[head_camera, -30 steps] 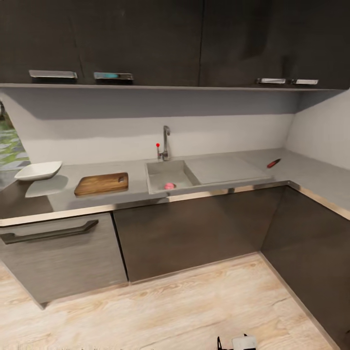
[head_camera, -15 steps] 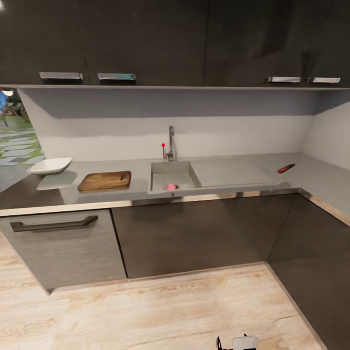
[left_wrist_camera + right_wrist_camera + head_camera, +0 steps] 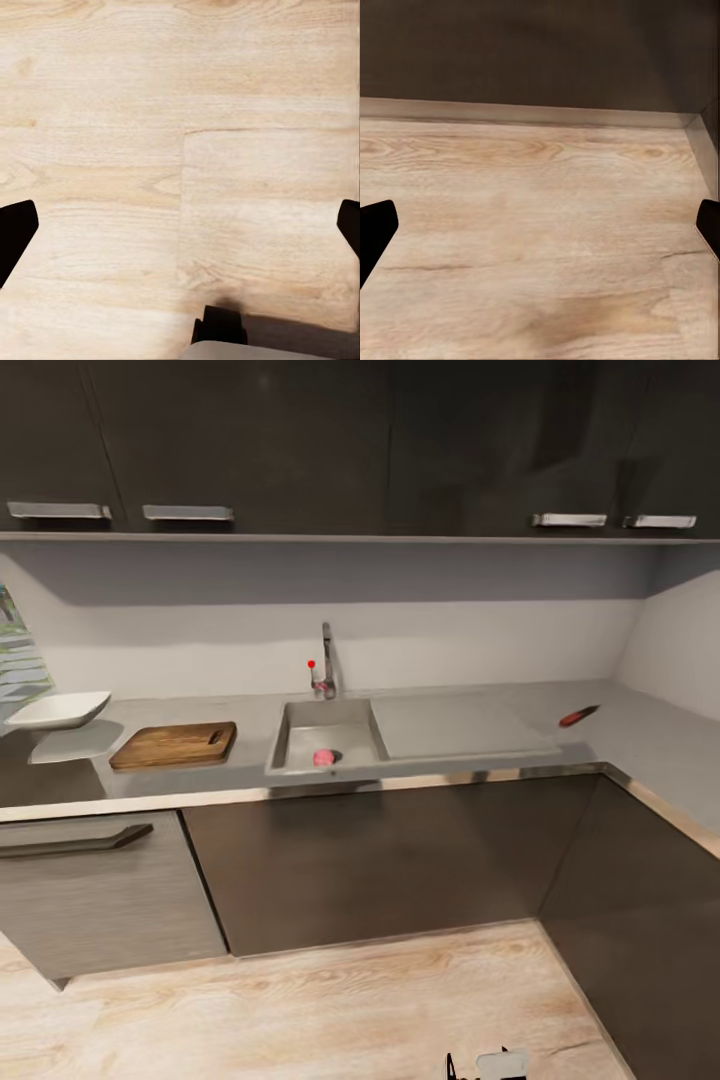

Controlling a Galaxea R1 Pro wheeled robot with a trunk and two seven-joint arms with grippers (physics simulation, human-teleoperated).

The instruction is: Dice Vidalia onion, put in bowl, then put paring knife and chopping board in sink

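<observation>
In the head view, the grey steel sink (image 3: 300,732) is set into the countertop (image 3: 200,775), and the pinkish Vidalia onion (image 3: 323,757) lies by its drain. Left of the sink lies the brown chopping board (image 3: 173,746), with the white bowl (image 3: 58,710) further left at the counter's end. The red-handled paring knife (image 3: 578,715) lies on the counter, right of the drainboard (image 3: 460,725). My left gripper (image 3: 180,229) and my right gripper (image 3: 540,225) hang open over the wooden floor, far from the counter, with nothing between their fingers.
A chrome faucet (image 3: 326,660) with a red knob stands behind the sink. Dark upper cabinets (image 3: 300,450) hang above, and dark base cabinets (image 3: 370,860) stand below. The counter turns a corner at the right (image 3: 670,760). Light wooden floor (image 3: 300,1010) lies between me and the cabinets.
The whole head view has swung, first left then right, so the camera moved. The things on the counter kept their places relative to each other.
</observation>
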